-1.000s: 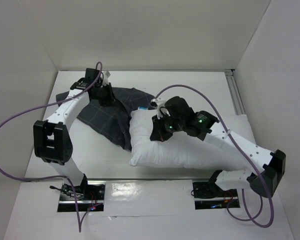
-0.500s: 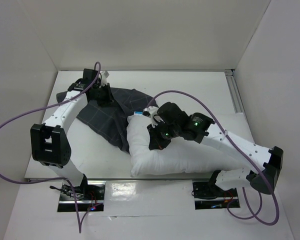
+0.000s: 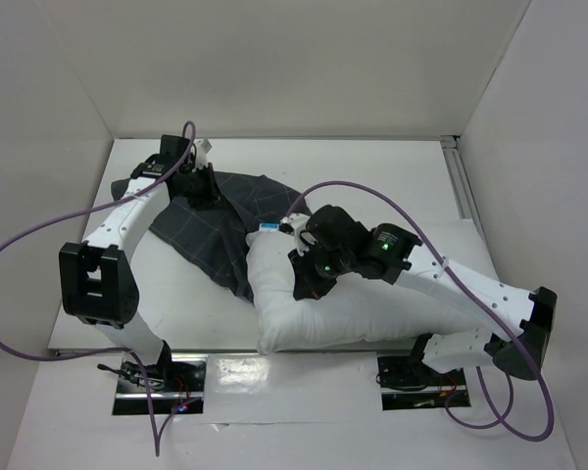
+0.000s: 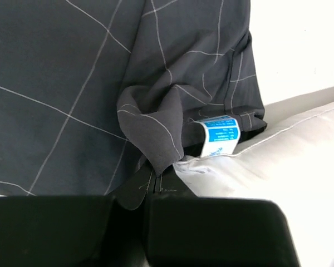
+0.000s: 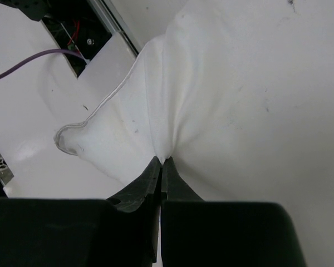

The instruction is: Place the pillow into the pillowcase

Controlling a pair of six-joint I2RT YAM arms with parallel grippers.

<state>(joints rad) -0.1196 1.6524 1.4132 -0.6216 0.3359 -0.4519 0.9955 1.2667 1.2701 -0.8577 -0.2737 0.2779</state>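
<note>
The white pillow (image 3: 372, 304) lies across the table's middle and right, its left end bunched against the dark grey checked pillowcase (image 3: 211, 230). A blue and white label (image 3: 270, 226) sits at the pillow's top left corner, at the pillowcase's edge. My left gripper (image 3: 198, 188) is shut on a fold of the pillowcase (image 4: 156, 139) at its far side. My right gripper (image 3: 307, 286) is shut on a pinch of the pillow's cover (image 5: 167, 150) near its left end. In the left wrist view the pillow (image 4: 289, 167) and label (image 4: 220, 135) lie against the pillowcase's hem.
White walls enclose the table on the left, back and right. A metal rail (image 3: 463, 186) runs along the right wall. Purple cables (image 3: 20, 245) loop off both arms. Two base plates (image 3: 157, 377) sit at the near edge.
My right gripper has moved a little toward the near edge, still holding the pillow near its left end. The left gripper holds the pillowcase in about the same place.
</note>
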